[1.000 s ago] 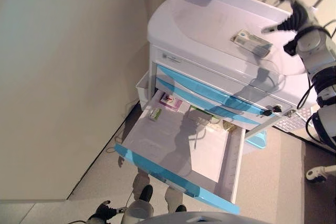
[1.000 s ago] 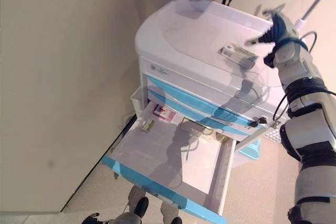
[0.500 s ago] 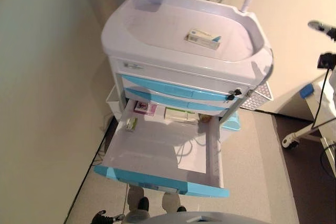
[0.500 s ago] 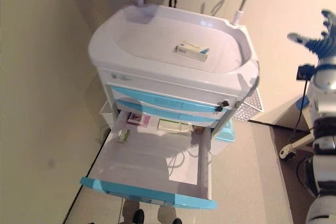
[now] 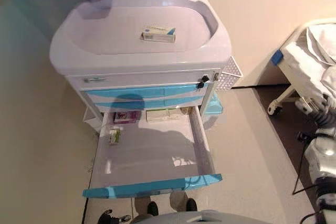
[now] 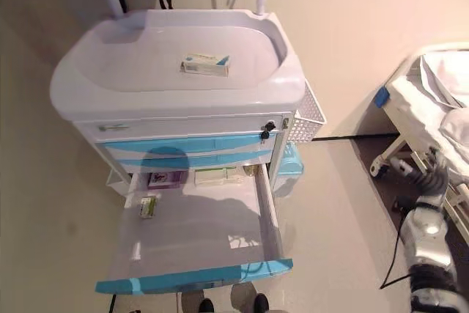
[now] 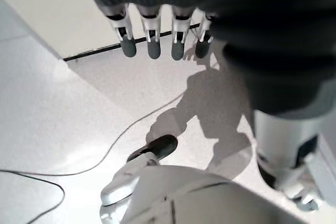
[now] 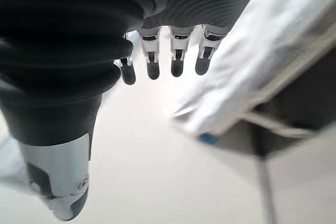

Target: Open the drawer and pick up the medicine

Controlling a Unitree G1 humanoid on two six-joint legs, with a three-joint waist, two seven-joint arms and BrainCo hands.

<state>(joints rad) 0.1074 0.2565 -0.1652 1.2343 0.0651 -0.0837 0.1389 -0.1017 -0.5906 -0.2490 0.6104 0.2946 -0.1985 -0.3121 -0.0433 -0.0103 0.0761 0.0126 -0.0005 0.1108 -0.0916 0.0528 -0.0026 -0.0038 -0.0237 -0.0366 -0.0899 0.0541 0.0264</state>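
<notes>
A white and blue medicine box (image 5: 158,34) lies flat on the white top of the cart (image 5: 94,51). The lowest drawer (image 5: 152,186), blue-fronted, stands pulled far out. At its back lie a pink box (image 5: 126,117), a pale box (image 5: 164,115) and a small green pack (image 5: 114,136). My right hand (image 6: 427,179) hangs low at the far right, well away from the cart, its fingers (image 8: 177,56) straight and holding nothing. My left hand (image 7: 152,35) hangs over the floor, open and empty.
A bed with a white sheet (image 5: 315,51) on castors stands at the right, close to my right hand. A white wire basket (image 5: 227,74) hangs on the cart's right side above a blue bin (image 5: 212,109). A wall runs along the left.
The camera has swung to the right. My right hand has left the cart top, where it hovered by the medicine box, and dropped beside the bed. The box stays on the cart.
</notes>
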